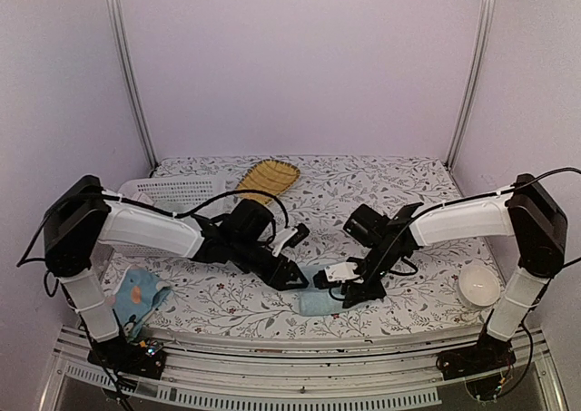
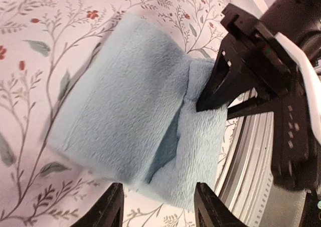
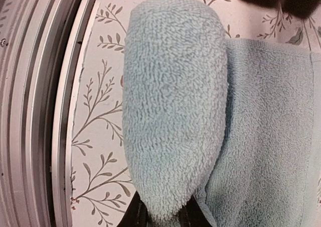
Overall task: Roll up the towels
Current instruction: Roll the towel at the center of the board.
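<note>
Plain towel (image 1: pixel 320 300): fluffy light-blue terry bundle, 6 o'clock.
Right gripper (image 1: pixel 352 293): clamped on its rounded fold.
Left gripper (image 1: pixel 292 279): jaws apart.

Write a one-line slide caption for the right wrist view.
Right gripper pinching a raised fold of the plain light-blue towel near the table edge.

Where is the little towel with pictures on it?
Find the flowery table, then look at its near left corner. The small printed towel lies crumpled there. Unlike the plain blue towel near the table's front middle, it has orange and dark pictures on it.
</note>
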